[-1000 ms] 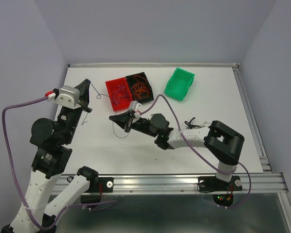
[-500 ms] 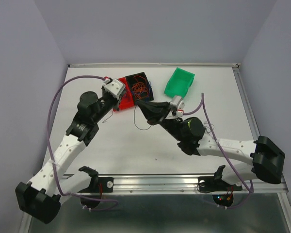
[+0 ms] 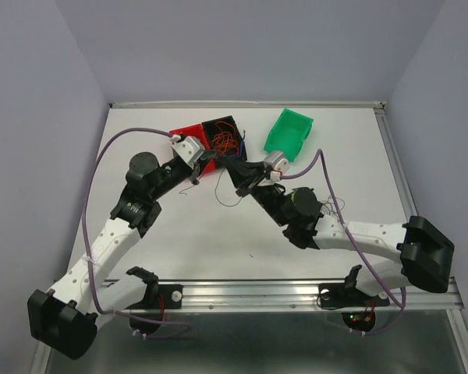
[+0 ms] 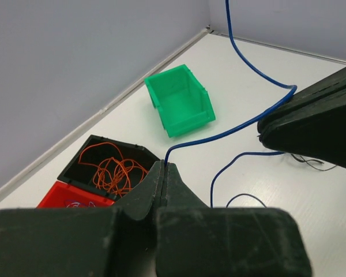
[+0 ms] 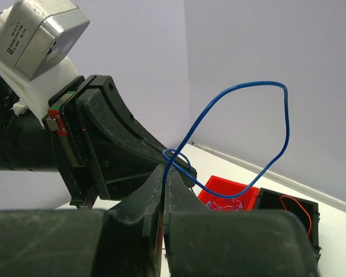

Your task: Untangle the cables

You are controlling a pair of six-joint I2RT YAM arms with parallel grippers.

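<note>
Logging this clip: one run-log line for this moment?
left pincer: shut on blue cable | right pincer: shut on blue cable

Thin blue cable (image 5: 286, 115), looped, aloft

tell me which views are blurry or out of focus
Left wrist: the left gripper is soft up close, the blue wire and green bin sharp. Right wrist: the right gripper blurs near the lens too. Top external: evenly lit, no glare, soft shadows.
</note>
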